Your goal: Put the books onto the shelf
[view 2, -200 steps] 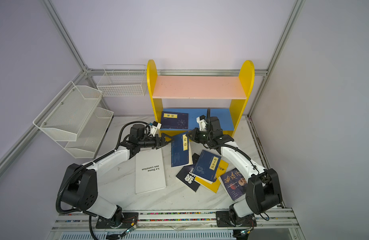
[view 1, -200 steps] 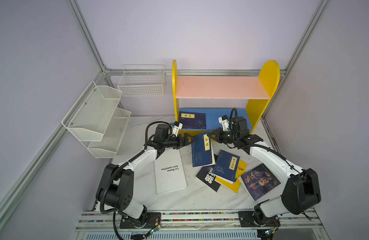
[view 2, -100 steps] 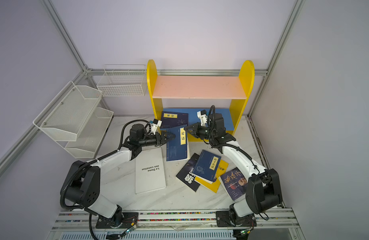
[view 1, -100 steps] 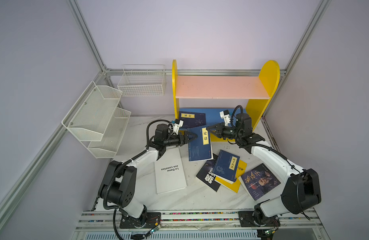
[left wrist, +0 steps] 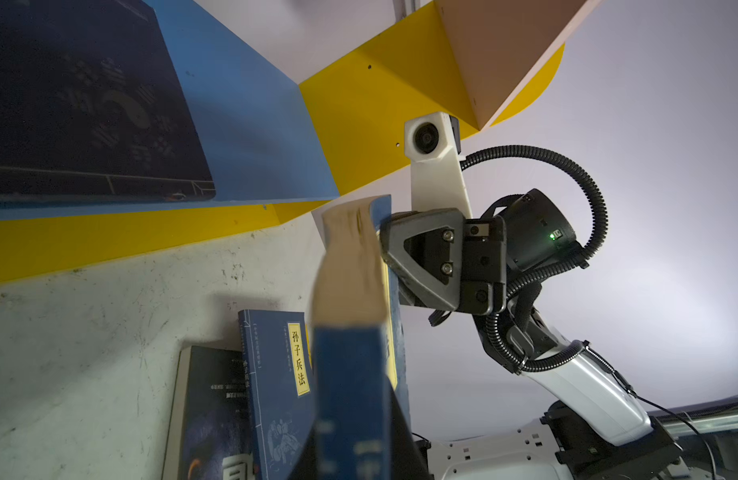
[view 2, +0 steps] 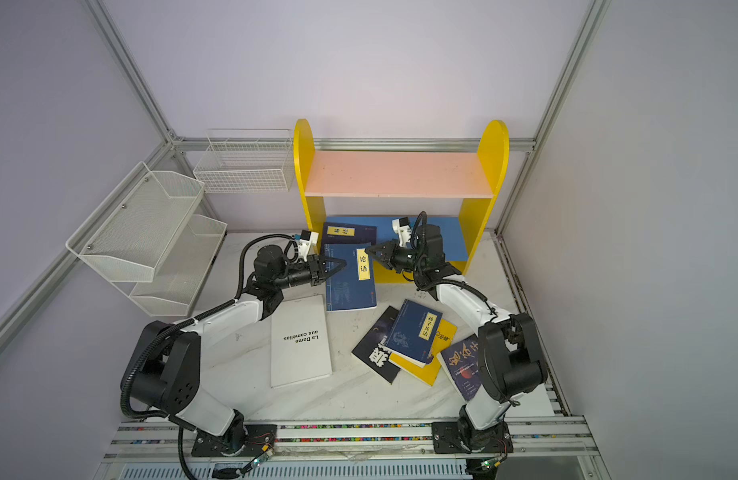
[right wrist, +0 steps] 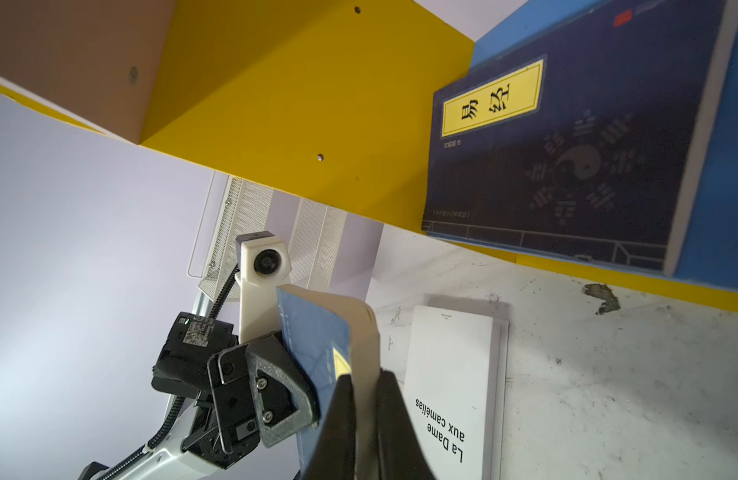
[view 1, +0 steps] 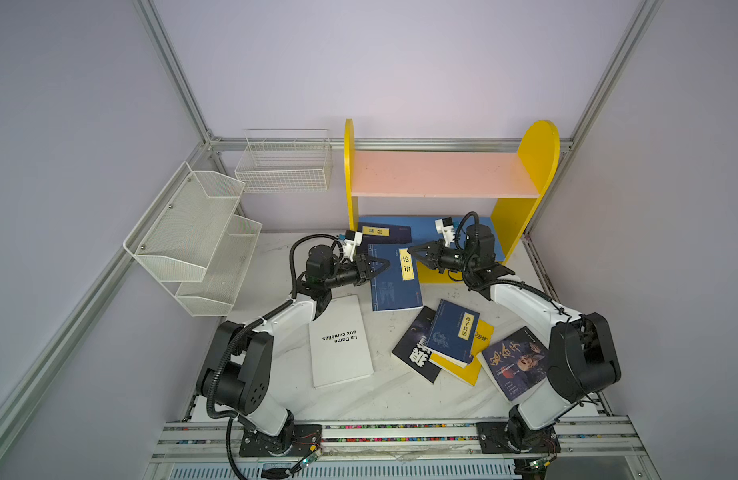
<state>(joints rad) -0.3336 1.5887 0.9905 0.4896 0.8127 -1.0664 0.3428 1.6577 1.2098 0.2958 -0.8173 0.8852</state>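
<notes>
Navy cover, yellow label: the left pincer (view 1: 384, 265) was clenched on the left edge of a navy paperback (view 1: 394, 286), and the right pincer (view 1: 410, 252) was clenched on its opposite edge, so the two carried it between them. It seemed to hang clear of the table (view 1: 400, 397), over the rear middle, just before the front edge of the shelf (view 1: 537, 166).

I judged this the carrying step for one book. The next move would call for the right pincer to let go and leave the book in the left one, near the blue lower board (view 1: 423, 225), where another navy book (view 1: 384, 232) lay at the left end.

Both forearms reached inward from the near corners, wrists facing one another. A large white book (view 1: 340, 340) and a loose pile (view 1: 454, 336) lay nearer the front edge.
</notes>
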